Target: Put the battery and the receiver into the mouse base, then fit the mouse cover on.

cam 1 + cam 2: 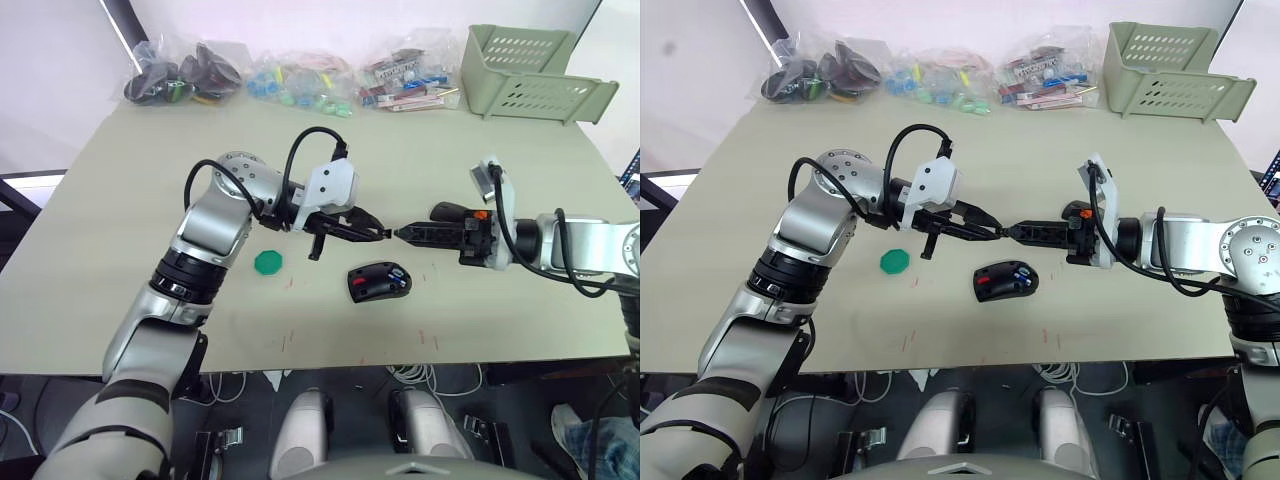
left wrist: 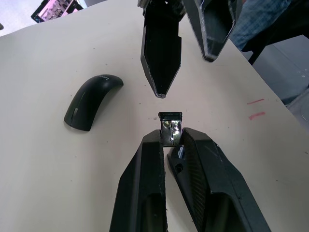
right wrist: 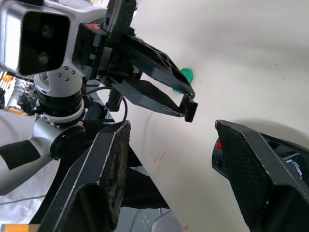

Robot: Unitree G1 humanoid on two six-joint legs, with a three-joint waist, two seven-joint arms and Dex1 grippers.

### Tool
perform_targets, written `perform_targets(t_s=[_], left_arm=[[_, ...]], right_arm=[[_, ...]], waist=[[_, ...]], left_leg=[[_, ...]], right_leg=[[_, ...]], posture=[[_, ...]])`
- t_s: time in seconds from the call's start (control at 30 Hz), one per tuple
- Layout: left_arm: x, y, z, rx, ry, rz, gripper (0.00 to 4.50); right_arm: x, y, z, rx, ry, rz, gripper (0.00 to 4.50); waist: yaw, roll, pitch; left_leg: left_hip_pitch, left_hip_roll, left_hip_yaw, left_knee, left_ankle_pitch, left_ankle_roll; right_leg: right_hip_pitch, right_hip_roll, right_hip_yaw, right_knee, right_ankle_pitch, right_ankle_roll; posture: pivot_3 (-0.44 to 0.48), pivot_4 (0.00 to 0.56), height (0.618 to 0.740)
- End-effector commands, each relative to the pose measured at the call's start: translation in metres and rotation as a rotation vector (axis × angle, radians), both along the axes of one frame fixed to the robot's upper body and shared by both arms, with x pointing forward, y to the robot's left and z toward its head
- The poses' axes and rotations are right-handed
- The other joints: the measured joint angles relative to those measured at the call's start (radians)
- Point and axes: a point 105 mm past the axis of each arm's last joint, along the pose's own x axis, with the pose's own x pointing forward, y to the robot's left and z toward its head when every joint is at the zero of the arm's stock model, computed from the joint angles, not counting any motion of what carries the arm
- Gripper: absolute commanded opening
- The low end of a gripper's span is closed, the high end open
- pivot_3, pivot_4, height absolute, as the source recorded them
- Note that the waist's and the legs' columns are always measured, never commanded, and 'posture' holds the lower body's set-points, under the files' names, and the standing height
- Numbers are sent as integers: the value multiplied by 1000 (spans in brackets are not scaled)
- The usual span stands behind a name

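Observation:
My left gripper (image 1: 383,234) is shut on the receiver (image 2: 170,126), a tiny dark stub pinched at its fingertips (image 2: 150,145) and held above the table's middle. My right gripper (image 1: 403,234) faces it tip to tip, open, a small gap short of the receiver (image 3: 190,110). Just in front of both tips the black mouse base (image 1: 378,281) lies on the table, with a red patch and the blue battery (image 1: 397,273) in its compartment. The glossy black mouse cover (image 2: 91,101) rests on the table behind my right gripper, partly hidden by it in the head views.
A green round disc (image 1: 268,262) lies on the table to the right of my left forearm. Bags of small parts (image 1: 300,80) line the far edge, with a pale green basket (image 1: 535,72) at the far right. The table's front edge (image 1: 320,368) is nearer to me than the mouse base.

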Motion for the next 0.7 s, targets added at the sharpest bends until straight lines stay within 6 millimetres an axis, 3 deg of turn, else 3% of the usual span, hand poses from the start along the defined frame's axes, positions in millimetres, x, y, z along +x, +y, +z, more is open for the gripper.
perform_targets(t_s=[0.03, 0.27, 0.4, 0.7], left_arm=[[-6, -3, 12, -25, -55, -23, 550], [-8, -3, 10, -36, -46, -14, 550], [-9, -3, 9, -34, -44, -13, 550], [-10, -3, 9, -33, -48, -15, 550]], right_arm=[[-1, 4, 11, 28, -15, 23, 2924], [2, 5, 6, 27, 12, 20, 2924], [2, 5, 6, 28, 18, 26, 1777], [0, 7, 3, 23, 28, 40, 1777]], waist=[[0, 0, 0], [0, 0, 0], [0, 0, 0], [0, 0, 0]], left_leg=[[0, 0, 0, 0, 0, 0], [0, 0, 0, 0, 0, 0], [0, 0, 0, 0, 0, 0], [-1, 0, 0, 0, 0, 0]], right_leg=[[0, 0, 0, 0, 0, 0], [0, 0, 0, 0, 0, 0], [-1, 0, 0, 0, 0, 0], [-1, 0, 0, 0, 0, 0]], posture=[[0, 150, 740], [0, 150, 740], [0, 150, 740], [0, 150, 740]])
